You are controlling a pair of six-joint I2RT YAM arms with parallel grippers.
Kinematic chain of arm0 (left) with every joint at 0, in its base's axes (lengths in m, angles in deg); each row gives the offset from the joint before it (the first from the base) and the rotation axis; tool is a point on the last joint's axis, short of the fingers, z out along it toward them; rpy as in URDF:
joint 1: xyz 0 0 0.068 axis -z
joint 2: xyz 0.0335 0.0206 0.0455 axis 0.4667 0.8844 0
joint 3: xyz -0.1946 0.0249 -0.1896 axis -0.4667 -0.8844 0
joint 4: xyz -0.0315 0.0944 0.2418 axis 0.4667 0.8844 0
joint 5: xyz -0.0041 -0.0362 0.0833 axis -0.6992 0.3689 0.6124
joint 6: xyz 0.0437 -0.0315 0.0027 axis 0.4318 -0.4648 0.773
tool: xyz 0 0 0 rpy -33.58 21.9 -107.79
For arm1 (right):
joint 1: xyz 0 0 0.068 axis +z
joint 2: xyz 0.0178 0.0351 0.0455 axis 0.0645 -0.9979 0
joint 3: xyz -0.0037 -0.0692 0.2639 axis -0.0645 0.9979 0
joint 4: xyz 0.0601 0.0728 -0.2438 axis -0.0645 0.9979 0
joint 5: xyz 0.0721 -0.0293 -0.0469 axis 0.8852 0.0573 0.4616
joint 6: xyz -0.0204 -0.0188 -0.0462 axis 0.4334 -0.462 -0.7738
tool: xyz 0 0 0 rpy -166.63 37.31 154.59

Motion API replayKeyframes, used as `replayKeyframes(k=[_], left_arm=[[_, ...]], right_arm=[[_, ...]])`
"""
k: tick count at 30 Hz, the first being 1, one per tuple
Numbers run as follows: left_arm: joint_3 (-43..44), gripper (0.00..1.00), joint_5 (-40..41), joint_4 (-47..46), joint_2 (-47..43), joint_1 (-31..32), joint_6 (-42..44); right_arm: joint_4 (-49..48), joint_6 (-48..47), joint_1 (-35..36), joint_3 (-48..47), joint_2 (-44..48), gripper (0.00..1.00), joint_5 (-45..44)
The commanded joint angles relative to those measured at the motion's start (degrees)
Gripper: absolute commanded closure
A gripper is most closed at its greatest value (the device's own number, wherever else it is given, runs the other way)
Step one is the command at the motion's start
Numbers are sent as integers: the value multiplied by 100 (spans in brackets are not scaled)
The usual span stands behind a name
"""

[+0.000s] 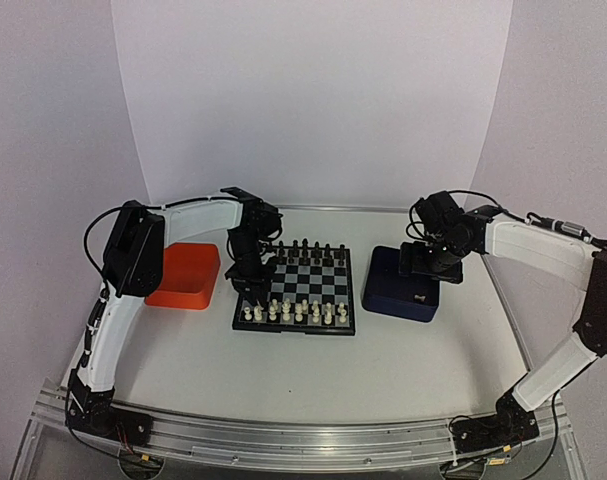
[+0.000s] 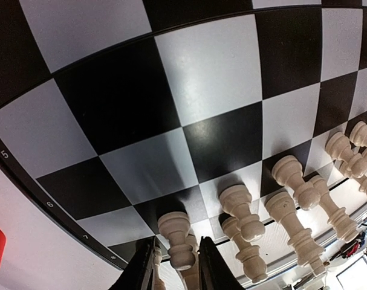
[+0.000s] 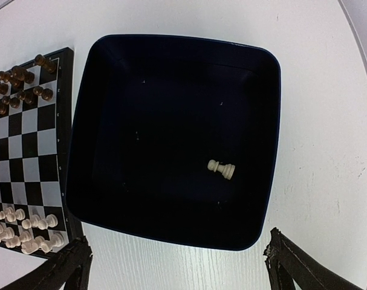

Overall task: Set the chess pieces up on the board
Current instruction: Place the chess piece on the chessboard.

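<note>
Where the orange tray [image 1: 173,297] sits just left of the board [image 1: 305,282], the left gripper [image 1: 251,288] hangs low over the near-left corner, its jaws narrowly flanking one cream figure; whether they pinch it or have let go cannot be told. Across the squares the chess pieces [image 1: 295,311] crowd the two near rows and the black figures [image 1: 305,250] line the far side, so the setup looks almost finished. What seems left is a lone cream pawn [image 3: 222,170] lying in the dark blue tray [image 3: 171,41], below the right gripper [image 1: 430,265], spread wide and holding nothing, its way unobstructed.
</note>
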Motion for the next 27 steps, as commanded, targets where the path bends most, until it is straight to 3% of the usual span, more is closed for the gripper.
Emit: replayKeyframes(k=[1,9,12,15,17,18,22,27], left_arm=[[388,74,41,117,46,-25,40],[1012,63,196,86,-86,-25,-39],[1264,53,466,142,-187,-25,-120],[1432,35,873,144,-394,-24,-267],[1496,6,1195,21,-633,-22,-404],[1498,2,1354,-122,-788,-24,-467],[1115,0,2179,-1122,-1614,-25,-717],[-825,0,2751,-3803,-3035,-55,-690]], right_arm=[[83,98,-44,29,62,3,3],[84,136,-40,25,131,3,14],[85,153,-44,17,174,3,0],[87,162,-41,6,224,2,-28],[85,155,-49,5,234,2,-44],[83,146,-55,5,221,2,-29],[90,134,-144,-3,138,2,231],[96,124,-496,-136,-90,2,812]])
